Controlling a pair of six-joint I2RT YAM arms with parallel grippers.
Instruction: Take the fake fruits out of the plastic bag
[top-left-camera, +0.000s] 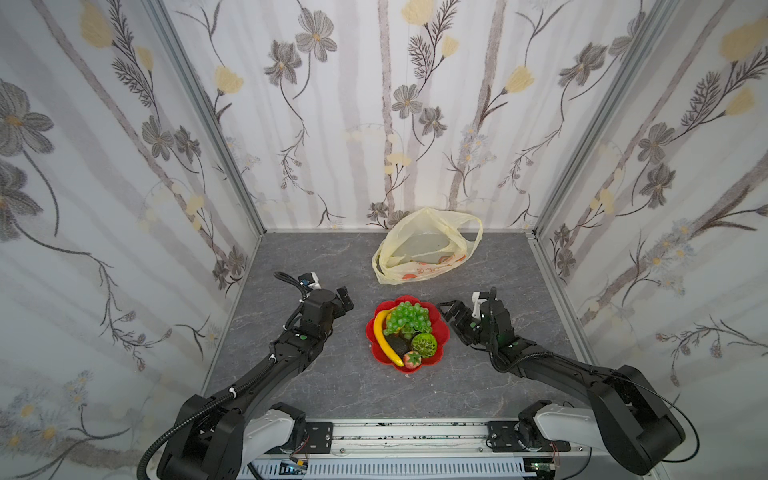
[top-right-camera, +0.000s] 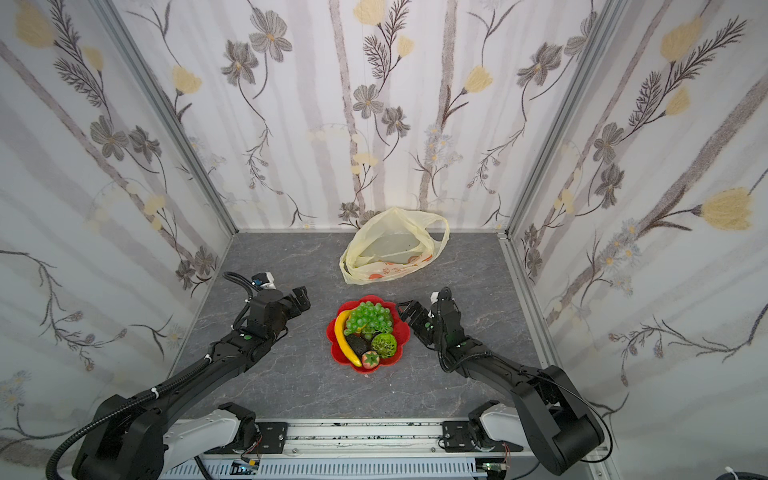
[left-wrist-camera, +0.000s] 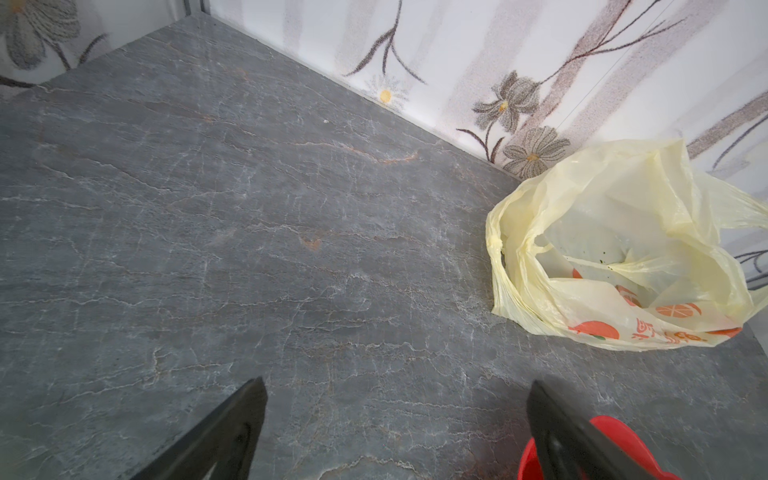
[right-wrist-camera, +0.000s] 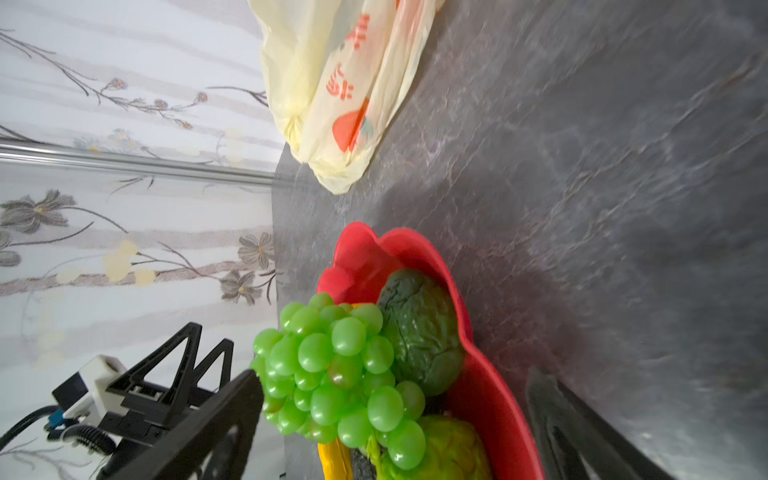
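The plastic bag (top-left-camera: 424, 249) (top-right-camera: 390, 249) lies slumped at the back wall, mouth open, and no fruit shows inside it (left-wrist-camera: 623, 249). The fake fruits are piled on a red flower-shaped plate (top-left-camera: 442, 332): green grape bunch (top-left-camera: 409, 318), banana (top-left-camera: 384, 338), avocado (top-left-camera: 397, 343), bumpy green ball (top-left-camera: 424, 344) and strawberry (top-left-camera: 412, 359). My left gripper (top-left-camera: 347, 301) (left-wrist-camera: 397, 382) hangs open and empty left of the plate. My right gripper (top-left-camera: 446, 309) (right-wrist-camera: 395, 374) is open at the plate's right rim, facing the grapes (right-wrist-camera: 332, 374), gripping nothing.
Flower-patterned walls close in the grey stone-look tabletop (top-left-camera: 316, 257) on three sides. An aluminium rail (top-left-camera: 407, 436) with both arm bases runs along the front edge. The bag's corner (right-wrist-camera: 340, 124) sits a short way behind the plate.
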